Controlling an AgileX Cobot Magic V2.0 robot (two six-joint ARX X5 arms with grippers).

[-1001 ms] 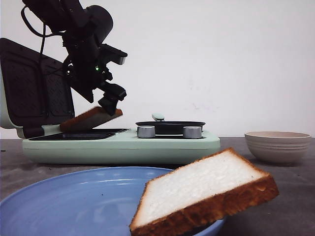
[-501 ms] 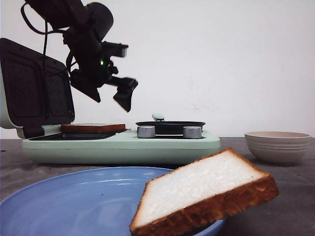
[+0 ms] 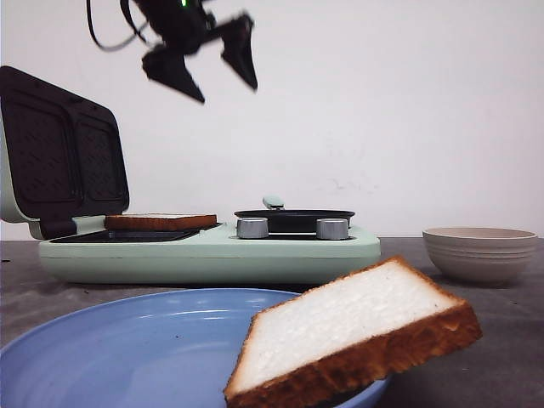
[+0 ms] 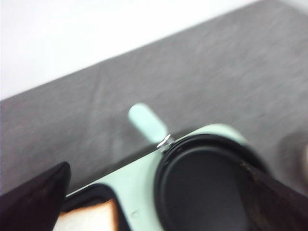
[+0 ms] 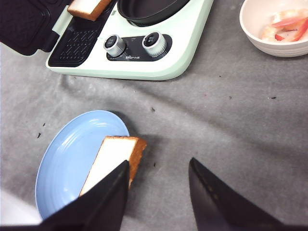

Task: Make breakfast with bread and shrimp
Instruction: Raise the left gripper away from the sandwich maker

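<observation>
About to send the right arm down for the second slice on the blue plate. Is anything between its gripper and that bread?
Nothing visible. The right gripper hangs open above the table, and the bread slice leans on the blue plate's rim with its top face bare. The breakfast maker and the bowl of shrimp sit farther off.

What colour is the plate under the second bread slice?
Light blue round plate, clearest in the right wrist view.

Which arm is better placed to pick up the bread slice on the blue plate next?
Probably the right. Its open tool hovers just beside the bread slice on the blue plate, while the left tool is raised high above the breakfast maker.
</observation>
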